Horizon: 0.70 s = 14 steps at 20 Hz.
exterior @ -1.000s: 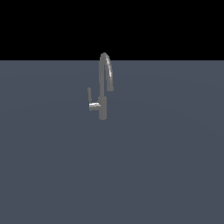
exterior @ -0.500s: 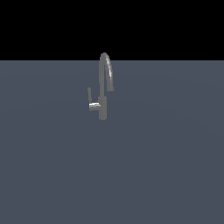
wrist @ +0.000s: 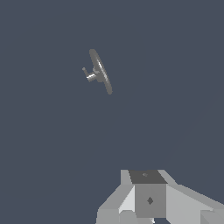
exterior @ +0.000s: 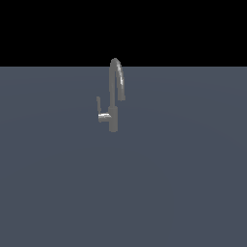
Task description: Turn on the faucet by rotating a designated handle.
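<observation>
Faucet upright on dark grey-blue tabletop, just left of centre in exterior view, arched spout curving toward that view's right. Handle upright on short stub off post, on exterior view's left. Seen from above in wrist view: faucet, handle. Pincer body well apart from faucet; fingertips out of frame, spread or pressed together cannot tell.
</observation>
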{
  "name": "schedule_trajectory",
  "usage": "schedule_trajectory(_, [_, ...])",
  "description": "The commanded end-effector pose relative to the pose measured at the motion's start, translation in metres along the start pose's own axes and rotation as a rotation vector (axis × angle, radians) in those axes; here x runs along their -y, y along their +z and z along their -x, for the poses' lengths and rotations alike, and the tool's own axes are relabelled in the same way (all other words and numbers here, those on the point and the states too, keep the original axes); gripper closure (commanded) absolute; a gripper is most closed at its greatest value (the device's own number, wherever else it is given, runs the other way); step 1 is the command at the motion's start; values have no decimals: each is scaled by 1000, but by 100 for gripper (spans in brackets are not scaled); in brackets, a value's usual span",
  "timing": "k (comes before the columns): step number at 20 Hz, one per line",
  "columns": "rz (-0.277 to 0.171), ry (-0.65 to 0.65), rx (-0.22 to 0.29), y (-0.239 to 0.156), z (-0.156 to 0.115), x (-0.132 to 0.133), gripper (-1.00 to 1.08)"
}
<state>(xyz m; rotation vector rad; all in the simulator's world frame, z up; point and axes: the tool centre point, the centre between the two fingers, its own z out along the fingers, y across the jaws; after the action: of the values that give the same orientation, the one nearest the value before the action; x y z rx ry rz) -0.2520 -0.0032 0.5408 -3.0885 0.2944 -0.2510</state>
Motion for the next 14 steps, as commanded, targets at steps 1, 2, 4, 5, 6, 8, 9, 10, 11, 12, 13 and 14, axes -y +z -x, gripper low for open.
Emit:
schedule_trajectory(1, [3, 41, -48, -14, 0, 8, 108])
schedule_trajectory(2, [5, 59, -70, -21, -1, 12, 108])
schedule_trajectory(4, [9, 99, -118, -34, -1, 21, 108])
schedule_trajectory(5, [12, 120, -143, -41, -1, 26, 108])
schedule_trajectory(6, [15, 142, -170, -48, -1, 32, 108])
schedule_trajectory(8, [21, 186, -224, -62, -1, 45, 108])
schedule_trajectory(9, [25, 208, -251, -68, -1, 52, 108])
schedule_trajectory(10, [28, 229, -277, -74, -1, 60, 108])
schedule_trajectory(11, [32, 249, -302, -79, -1, 67, 108])
schedule_trajectory(12, [36, 270, -328, -84, -1, 75, 108])
schedule_trajectory(13, [40, 289, -352, -88, -1, 83, 108])
schedule_trajectory(14, [44, 308, -377, -92, -2, 91, 108])
